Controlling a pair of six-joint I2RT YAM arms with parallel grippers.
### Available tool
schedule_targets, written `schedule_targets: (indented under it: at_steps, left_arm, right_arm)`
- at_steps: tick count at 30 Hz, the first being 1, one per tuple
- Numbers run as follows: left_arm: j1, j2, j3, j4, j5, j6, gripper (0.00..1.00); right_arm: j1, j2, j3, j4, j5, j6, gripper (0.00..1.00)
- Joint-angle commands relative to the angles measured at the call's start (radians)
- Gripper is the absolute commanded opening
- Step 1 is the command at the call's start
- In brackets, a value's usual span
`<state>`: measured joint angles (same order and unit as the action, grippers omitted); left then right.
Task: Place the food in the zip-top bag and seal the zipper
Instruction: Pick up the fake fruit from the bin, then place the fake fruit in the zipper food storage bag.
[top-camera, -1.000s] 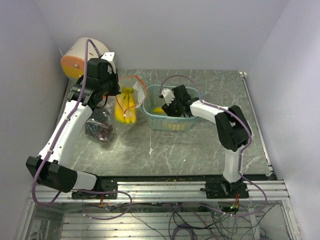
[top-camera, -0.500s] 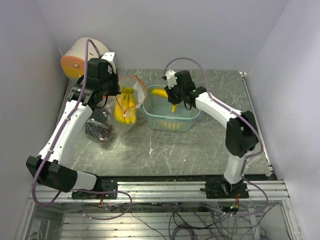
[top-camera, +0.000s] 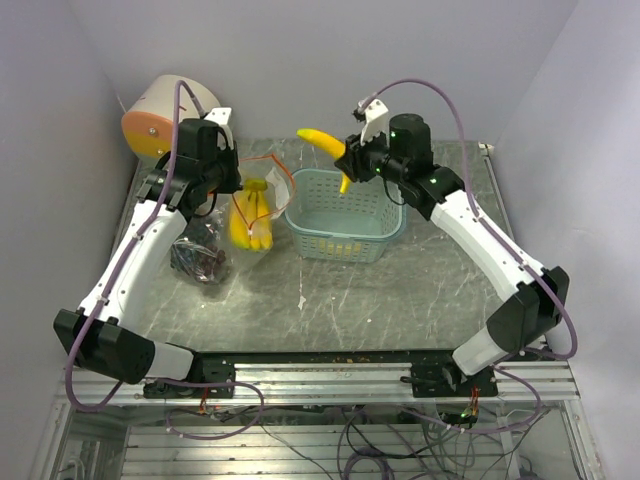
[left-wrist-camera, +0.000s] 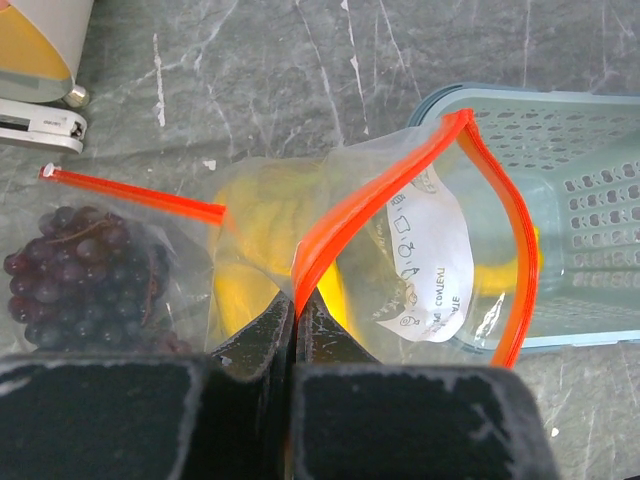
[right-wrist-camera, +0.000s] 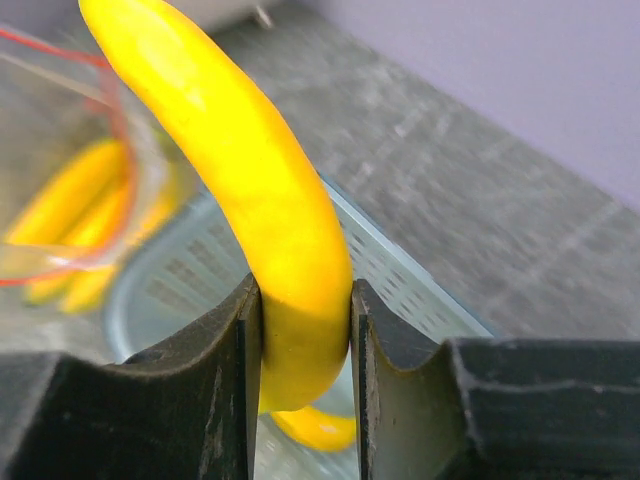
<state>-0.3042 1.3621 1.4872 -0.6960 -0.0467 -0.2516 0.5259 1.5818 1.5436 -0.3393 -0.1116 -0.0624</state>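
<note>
My right gripper is shut on a yellow banana and holds it in the air above the far rim of the teal basket; the right wrist view shows the banana clamped between the jaws. My left gripper is shut on the orange zipper edge of the clear zip-top bag, holding its mouth open toward the basket. Yellow bananas lie inside the bag. Dark grapes lie left of the bag, also in the left wrist view.
The basket sits right of the bag's mouth and still has a yellow banana in it, near its front wall. A round orange-and-cream appliance stands at the back left corner. Walls close in on the left, back and right.
My right gripper has lifted the banana out of the basket and raised it up and back. The left arm and the bag have not moved.
</note>
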Motion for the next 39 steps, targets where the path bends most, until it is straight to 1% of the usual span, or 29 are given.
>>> schedule_targets:
  at_steps: [1, 5, 8, 10, 14, 16, 20, 21, 22, 25, 26, 27, 32, 36, 38, 39]
  left_arm:
    - [0.007, 0.015, 0.013, 0.077, 0.041, -0.011, 0.07]
    - [0.008, 0.021, 0.024, 0.083, 0.062, -0.022, 0.07]
    - [0.007, 0.020, 0.020, 0.090, 0.077, -0.034, 0.07]
    - [0.007, 0.019, 0.019, 0.096, 0.089, -0.044, 0.07]
    - [0.007, 0.019, 0.029, 0.094, 0.104, -0.051, 0.07]
    - [0.007, 0.014, 0.036, 0.085, 0.097, -0.046, 0.07]
    - [0.007, 0.002, 0.033, 0.079, 0.082, -0.039, 0.07]
    - [0.007, 0.002, 0.031, 0.079, 0.083, -0.040, 0.07]
    - [0.007, 0.000, 0.028, 0.079, 0.085, -0.040, 0.07]
    - [0.007, -0.001, 0.023, 0.082, 0.088, -0.043, 0.07]
    - [0.007, -0.001, 0.022, 0.082, 0.087, -0.042, 0.07]
    - [0.007, 0.000, 0.023, 0.082, 0.085, -0.041, 0.07]
    - [0.007, 0.009, 0.030, 0.079, 0.078, -0.031, 0.07]
    - [0.008, 0.011, 0.028, 0.078, 0.068, -0.026, 0.07]
    - [0.008, 0.009, 0.025, 0.078, 0.062, -0.022, 0.07]
    - [0.009, 0.009, 0.024, 0.078, 0.059, -0.022, 0.07]
  right_arm:
    - [0.027, -0.056, 0.000, 0.212, -0.252, 0.191, 0.00]
    - [0.099, -0.026, 0.016, 0.276, -0.227, 0.261, 0.00]
    - [0.132, -0.011, -0.022, 0.415, -0.130, 0.374, 0.00]
    - [0.159, 0.020, -0.030, 0.491, -0.085, 0.415, 0.00]
    - [0.215, 0.113, 0.004, 0.524, 0.034, 0.455, 0.00]
    - [0.221, 0.150, 0.015, 0.517, 0.043, 0.481, 0.00]
    - [0.260, 0.193, 0.021, 0.494, 0.079, 0.467, 0.00]
    - [0.271, 0.199, 0.021, 0.486, 0.103, 0.458, 0.01]
    - [0.277, 0.204, 0.024, 0.476, 0.126, 0.454, 0.07]
    - [0.280, 0.213, 0.044, 0.440, 0.161, 0.442, 0.33]
    - [0.280, 0.213, 0.049, 0.431, 0.159, 0.434, 0.43]
    - [0.282, 0.208, 0.055, 0.418, 0.158, 0.426, 0.51]
    - [0.289, 0.159, 0.036, 0.385, 0.143, 0.402, 0.80]
    - [0.290, 0.080, 0.021, 0.341, 0.200, 0.370, 0.92]
    - [0.286, 0.034, 0.020, 0.285, 0.258, 0.344, 0.98]
    - [0.277, 0.021, 0.029, 0.235, 0.272, 0.333, 0.99]
